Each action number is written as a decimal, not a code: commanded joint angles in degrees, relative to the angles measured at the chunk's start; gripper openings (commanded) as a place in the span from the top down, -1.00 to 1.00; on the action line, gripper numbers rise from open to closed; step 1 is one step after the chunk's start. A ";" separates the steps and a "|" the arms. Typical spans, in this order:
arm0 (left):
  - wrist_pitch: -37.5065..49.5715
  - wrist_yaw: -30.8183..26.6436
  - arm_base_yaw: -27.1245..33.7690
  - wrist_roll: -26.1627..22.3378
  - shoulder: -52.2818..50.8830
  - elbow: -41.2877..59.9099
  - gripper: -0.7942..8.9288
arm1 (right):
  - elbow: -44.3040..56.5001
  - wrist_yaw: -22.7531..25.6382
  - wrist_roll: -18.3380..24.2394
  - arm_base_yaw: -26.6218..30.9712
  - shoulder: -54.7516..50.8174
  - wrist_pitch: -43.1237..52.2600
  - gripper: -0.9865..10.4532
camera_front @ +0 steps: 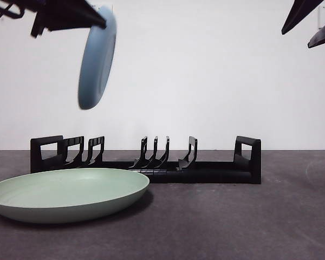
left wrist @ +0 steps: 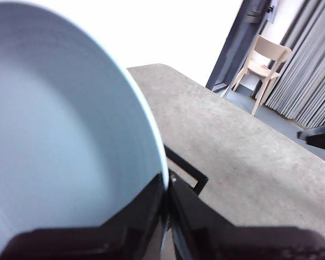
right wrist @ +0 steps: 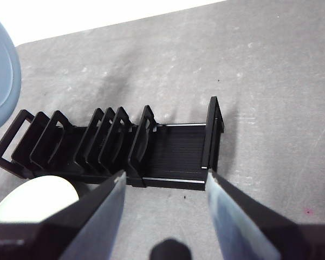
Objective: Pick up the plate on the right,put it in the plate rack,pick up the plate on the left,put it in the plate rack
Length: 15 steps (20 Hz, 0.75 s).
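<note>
The left gripper (left wrist: pixel 168 216) has its fingers (left wrist: pixel 197 219) pinched on the rim of the blue plate (left wrist: pixel 59 141); in its wrist view the 2 black fingers meet on either side of the thin edge, and the broad inner face of the plate rises away from them. In the front view this gripper (camera_front: pixel 100 21) comes in from the upper left corner, and the plate (camera_front: pixel 96 59) hangs below it nearly on edge, tipped slightly, high in the air above the left end of the plate rack (camera_front: pixel 146 161).

I judge the plate to be light and stiff, probably smooth plastic, so the rim hold may let it swing or slip if the arm jerks; the rim is the only sensible place to grip it, since the face is too wide for the fingers.

The rack stands on the dark bench (camera_front: pixel 249 222), a long black frame with upright dividers and a loop handle at each end; no plate stands in it yet. In front of its left half lies the green plate (camera_front: pixel 67 194), flat on the bench and untouched.

The right gripper (right wrist: pixel 165 208) waits high over the right end of the rack (right wrist: pixel 119 146), its fingers (right wrist: pixel 105 208) spread apart and empty; in the front view it shows only as black tips (camera_front: pixel 309 19) at the upper right corner.
</note>
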<state>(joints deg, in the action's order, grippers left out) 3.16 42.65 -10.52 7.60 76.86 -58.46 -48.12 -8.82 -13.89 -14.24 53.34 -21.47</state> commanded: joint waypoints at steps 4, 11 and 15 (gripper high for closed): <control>1.20 6.73 3.56 2.75 5.62 -0.07 0.86 | -0.07 0.26 0.48 -0.02 0.02 0.24 0.39; -1.68 4.52 3.91 1.75 12.11 -0.07 0.85 | -0.07 0.24 0.46 -0.02 0.02 0.22 0.39; -8.11 1.60 3.87 -2.12 12.09 -0.07 0.63 | -0.07 -0.22 0.39 -0.04 0.02 0.17 0.39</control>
<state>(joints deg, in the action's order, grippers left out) -4.67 44.82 -6.85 6.94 88.60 -58.61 -48.12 -8.99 -13.89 -14.24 53.34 -21.47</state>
